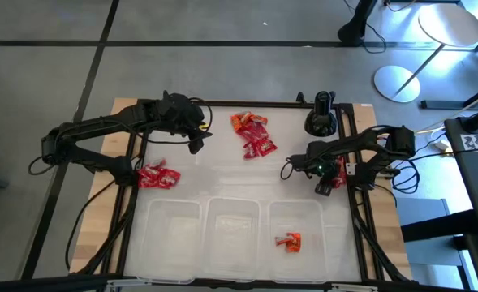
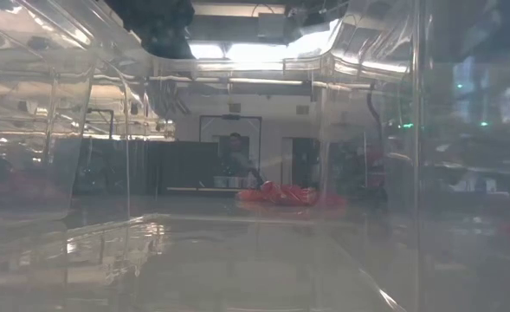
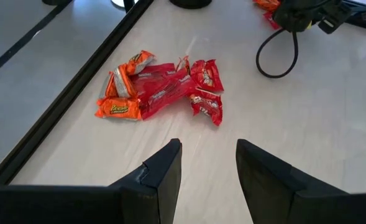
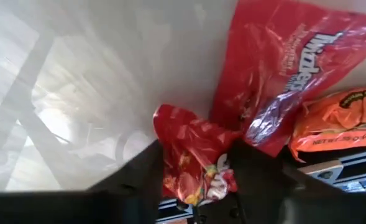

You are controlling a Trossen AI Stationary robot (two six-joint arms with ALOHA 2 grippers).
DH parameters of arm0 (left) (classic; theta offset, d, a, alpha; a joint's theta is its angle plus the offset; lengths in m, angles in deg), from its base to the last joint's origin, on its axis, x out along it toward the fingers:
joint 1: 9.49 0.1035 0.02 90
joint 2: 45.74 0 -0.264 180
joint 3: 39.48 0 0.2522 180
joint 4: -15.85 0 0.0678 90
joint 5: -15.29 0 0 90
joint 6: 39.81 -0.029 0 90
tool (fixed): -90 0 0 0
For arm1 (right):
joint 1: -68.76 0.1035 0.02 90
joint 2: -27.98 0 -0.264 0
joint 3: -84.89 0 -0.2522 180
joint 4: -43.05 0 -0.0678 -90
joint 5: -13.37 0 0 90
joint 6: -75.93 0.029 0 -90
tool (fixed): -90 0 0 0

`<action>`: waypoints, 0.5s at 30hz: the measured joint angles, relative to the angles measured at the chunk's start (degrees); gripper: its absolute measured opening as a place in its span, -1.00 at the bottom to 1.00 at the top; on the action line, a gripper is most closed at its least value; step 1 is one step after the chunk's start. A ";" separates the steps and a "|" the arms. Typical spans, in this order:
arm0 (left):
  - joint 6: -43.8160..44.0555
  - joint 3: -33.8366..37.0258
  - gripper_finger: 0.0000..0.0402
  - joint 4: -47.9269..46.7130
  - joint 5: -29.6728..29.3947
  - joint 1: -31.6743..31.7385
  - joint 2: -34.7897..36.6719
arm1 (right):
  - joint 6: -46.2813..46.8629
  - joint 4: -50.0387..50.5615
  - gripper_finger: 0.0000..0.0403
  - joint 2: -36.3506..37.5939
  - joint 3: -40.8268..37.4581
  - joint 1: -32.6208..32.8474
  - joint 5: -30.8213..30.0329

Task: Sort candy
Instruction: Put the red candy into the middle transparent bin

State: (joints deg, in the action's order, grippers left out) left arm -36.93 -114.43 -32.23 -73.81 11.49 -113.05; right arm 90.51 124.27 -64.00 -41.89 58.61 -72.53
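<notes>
Red crinkly packet [image 4: 195, 165] sits between my right jaws at the tabletop's right edge, beside big candy bags [image 4: 294, 68]. Light and slippery, best pinched mid-body. My left gripper [image 3: 209, 171] hangs released near the far pile [image 3: 161, 93]. Clear bins blur the low view.

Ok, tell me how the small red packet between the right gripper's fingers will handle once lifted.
The small red packet looks crinkled and thin, so it will probably flop and bend rather than stay flat. Its glossy wrapper may slip between the right gripper fingers. It seems light, so lifting should be easy, though it may drag the red Twizzlers wrapper that touches it.
</notes>
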 joint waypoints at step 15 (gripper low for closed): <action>0.12 0.00 -0.29 0.26 0.00 0.00 0.00 | 7.83 16.03 -0.77 6.25 24.02 0.07 0.04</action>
State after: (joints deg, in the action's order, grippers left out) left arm -36.81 -114.43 -31.98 -73.81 11.49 -113.05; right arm 98.34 140.30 -57.75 -17.87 58.68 -72.49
